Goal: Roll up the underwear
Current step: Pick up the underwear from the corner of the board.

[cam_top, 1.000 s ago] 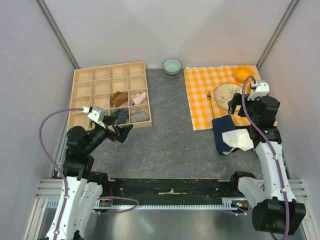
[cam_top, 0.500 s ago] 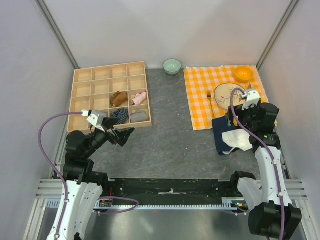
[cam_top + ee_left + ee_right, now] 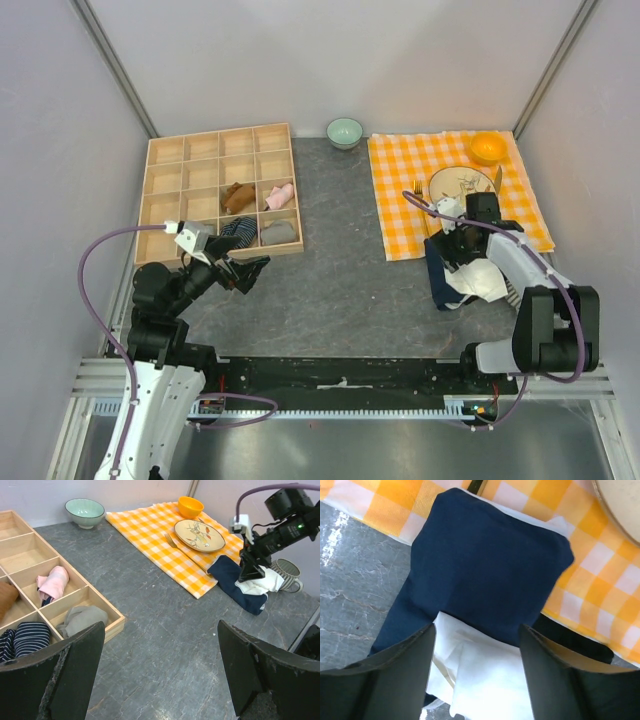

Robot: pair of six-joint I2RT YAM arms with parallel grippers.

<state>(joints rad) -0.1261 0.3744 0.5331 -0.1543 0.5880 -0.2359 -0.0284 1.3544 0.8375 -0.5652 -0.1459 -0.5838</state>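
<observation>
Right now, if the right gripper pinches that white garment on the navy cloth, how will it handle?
Probably floppy: the white garment lies creased and draped over the navy cloth, so it should sag from a pinch. Likely light, being thin fabric. It may drag the navy cloth along, since the two touch; the right gripper is closing at the white garment.

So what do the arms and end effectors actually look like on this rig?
Both arms match: left arm and right arm have white links with black joint housings. A purple cable loops along each to a white camera block at the wrist. Left end effector and right end effector: two broad matte-black fingers, edges scuffed.
</observation>
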